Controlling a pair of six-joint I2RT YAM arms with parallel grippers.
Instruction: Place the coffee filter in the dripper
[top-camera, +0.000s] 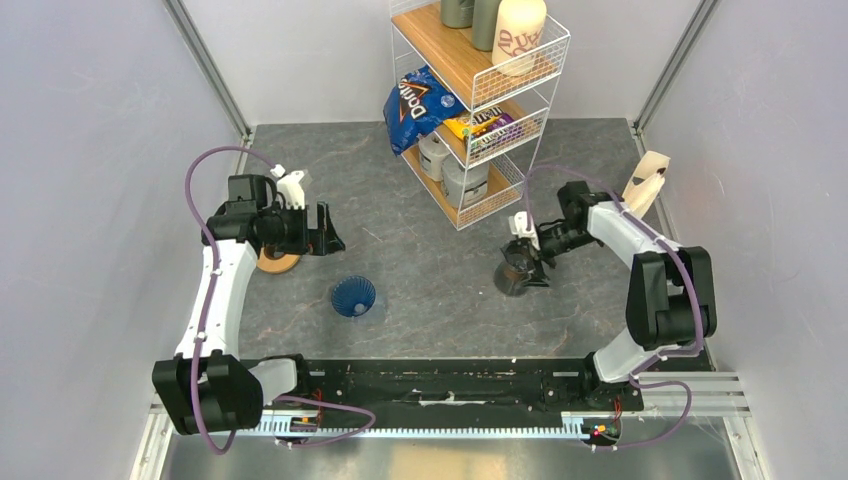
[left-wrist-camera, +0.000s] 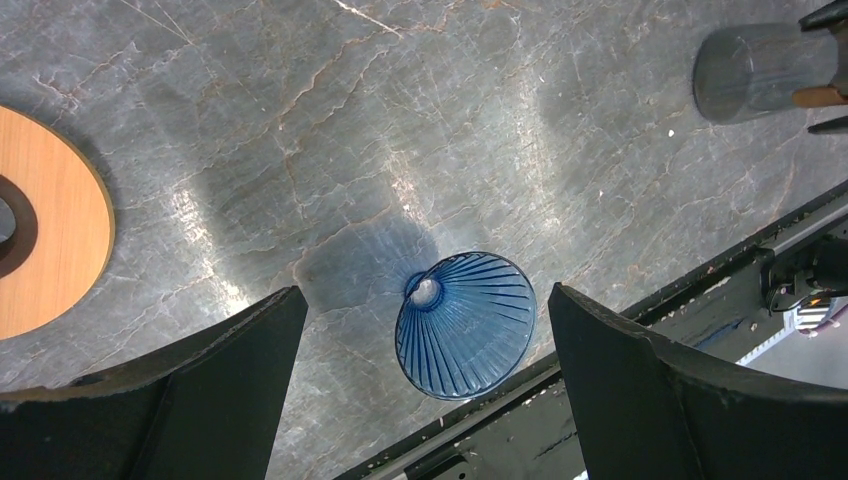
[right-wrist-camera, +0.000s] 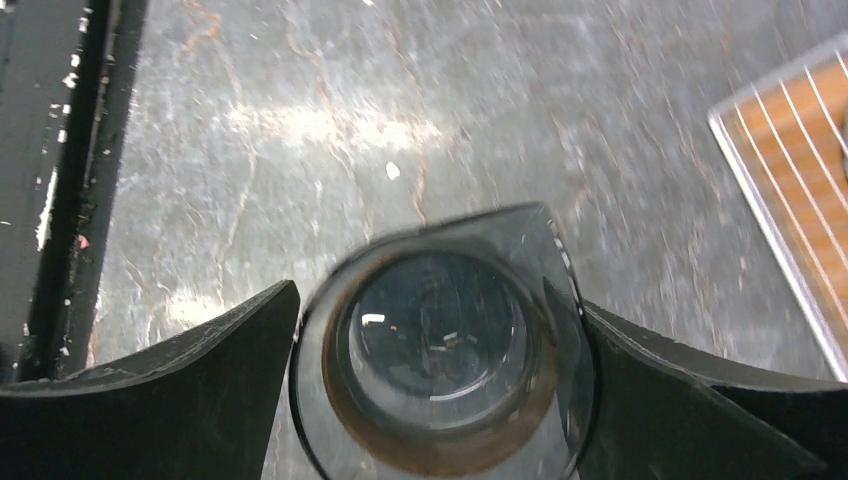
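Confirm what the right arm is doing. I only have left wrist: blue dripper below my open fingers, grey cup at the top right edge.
Observer: The right gripper is over that cup, jaws open on either side of it. I cannot tell if they touch it.
Operator: Filter anywhere?
Observer: Likely the coffee filter: a pale cone leaning on the right wall, beyond the right arm.
Operator: Back of the table?
Observer: A wire shelf stands at back centre, a blue chips bag sticking out of it.
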